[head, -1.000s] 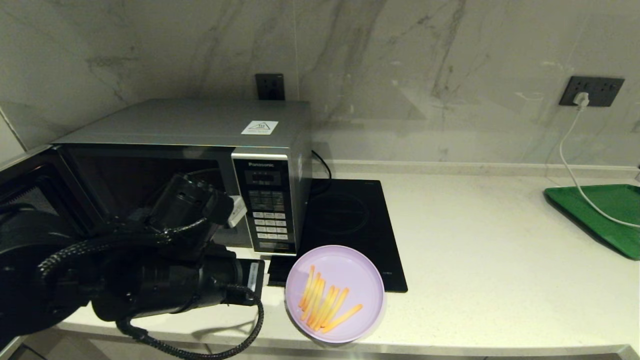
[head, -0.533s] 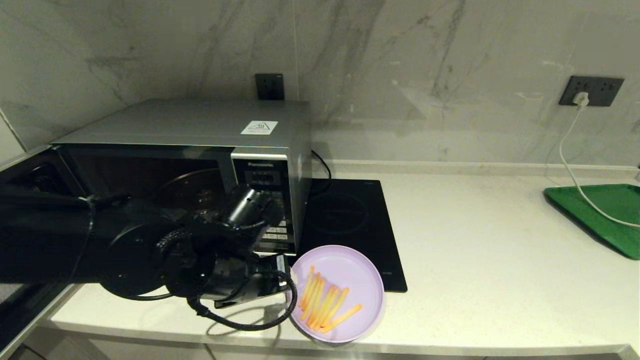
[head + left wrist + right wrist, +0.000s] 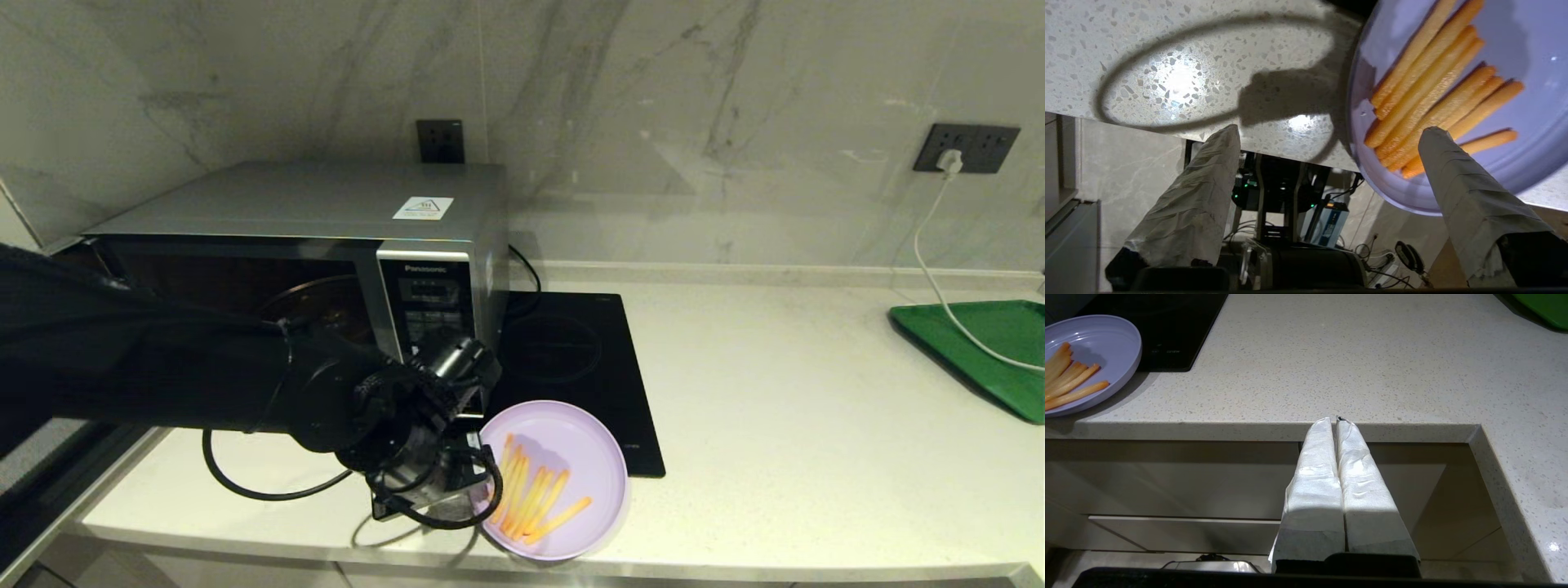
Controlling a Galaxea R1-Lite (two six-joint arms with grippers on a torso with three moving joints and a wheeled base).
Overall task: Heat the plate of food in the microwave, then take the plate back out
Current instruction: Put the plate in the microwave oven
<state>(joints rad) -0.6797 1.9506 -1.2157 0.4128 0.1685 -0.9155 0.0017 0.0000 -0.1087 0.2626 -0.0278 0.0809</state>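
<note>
Left wrist view shows the left pincer (image 3: 1331,134) spread wide at the rim of the plate (image 3: 1453,102), which sits over the tabletop (image 3: 1126,41) edge, so a clumsy bump could knock it off.

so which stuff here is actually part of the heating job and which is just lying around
Part of the job:
- plate of food, overhanging the counter's front edge
- microwave, door open
- left gripper, open, one finger over the plate's rim

Just lying about:
- induction hob
- green tray
- white cable, plugged into the wall socket
- right gripper, shut, parked below the counter edge
</note>
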